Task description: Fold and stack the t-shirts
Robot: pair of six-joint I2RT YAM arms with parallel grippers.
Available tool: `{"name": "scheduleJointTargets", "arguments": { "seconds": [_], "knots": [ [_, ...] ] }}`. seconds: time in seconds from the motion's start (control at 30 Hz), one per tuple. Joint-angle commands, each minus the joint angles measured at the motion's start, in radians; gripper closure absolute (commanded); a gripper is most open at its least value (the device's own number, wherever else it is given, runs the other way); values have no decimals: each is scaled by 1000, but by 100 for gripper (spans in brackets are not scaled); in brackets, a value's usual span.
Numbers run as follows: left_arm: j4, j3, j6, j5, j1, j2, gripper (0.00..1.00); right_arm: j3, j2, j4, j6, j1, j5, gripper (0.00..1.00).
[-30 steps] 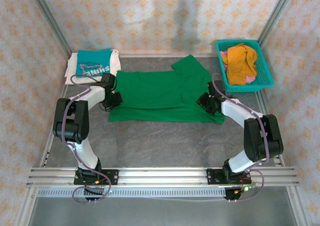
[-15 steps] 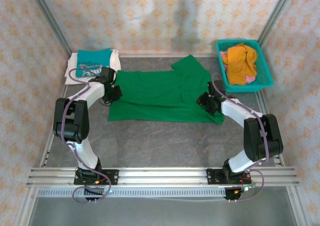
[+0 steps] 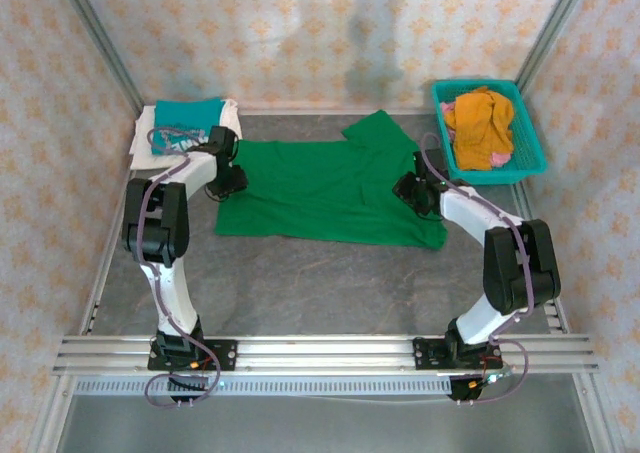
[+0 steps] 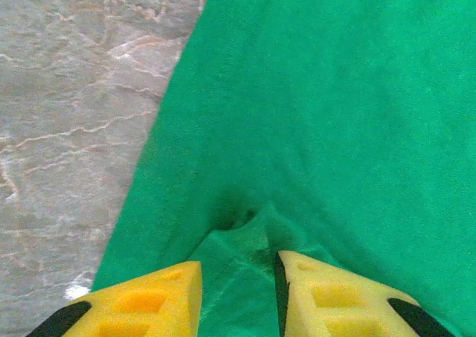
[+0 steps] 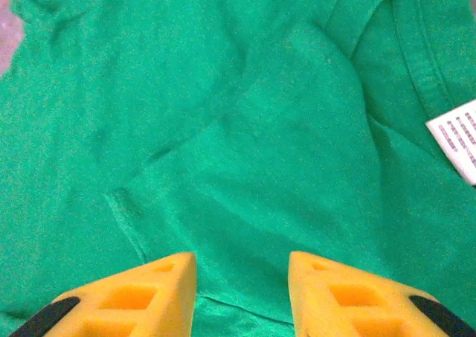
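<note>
green shirt: the deep-green t-shirt (image 3: 330, 198) is lying flat in the middle of the bench (image 3: 300, 283), one sleeve sticking out toward the back wall, the near side already folded in

left tool: the left tool (image 3: 228, 181) is down on the shirt's left edge. From its own camera (image 4: 238, 300) the yellow fingers (image 4: 149, 307) stand apart, with a little puckered ridge of green cloth (image 4: 335, 114) bunched in the gap. It doesn't look pinched tight to me.

bench under it: grey marbled top (image 4: 67, 91) showing just left of the shirt's edge

right tool: the right tool (image 3: 410, 191) sits on the shirt's right side, near the neck end. In the wrist view (image 5: 242, 292) its fingers are parted too, and the green cloth (image 5: 223, 129) under and between them lies fairly flat, with a few soft creases and a hem line crossing the gap.

neck tag: white label (image 5: 457, 147) just inside the collar, off to the right of that tool

other shirts: back left corner, teal shirt (image 3: 188, 118) with white lettering folded on top of the white shirt (image 3: 140, 151), right beside the left arm's wrist

basket: teal plastic basket (image 3: 500, 173) in the back right corner, orange cloth (image 3: 480, 118) heaped in it, well apart from the green shirt
</note>
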Motion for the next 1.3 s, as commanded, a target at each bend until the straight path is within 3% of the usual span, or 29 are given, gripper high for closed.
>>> {"name": "scheduleJointTargets", "arguments": {
  "seconds": [0.0, 0.2, 0.3, 0.6, 0.8, 1.07, 1.27],
  "knots": [
    [-14, -26, 0, -87, 8, -68, 68, 41, -15, -27, -38, 5, 36, 62],
    [5, -133, 8, -83, -22, -212, 62, 75, 36, -63, -74, 27, -38, 63],
    [40, -211, -1, -5, -34, -248, 62, 71, 43, -86, -79, 61, -33, 65],
    [128, -366, 0, 78, -31, -188, 74, 12, 107, -69, -42, 94, -25, 69],
    [122, -408, -8, 78, -8, -203, 100, -21, 147, -20, 25, 50, -8, 68],
    [75, -516, -7, 92, 50, -290, 100, -61, 148, -6, 51, -28, 46, 68],
    [60, -573, -7, 64, 60, -341, 100, -58, 98, -17, 53, -49, 5, 65]
  ]
}}
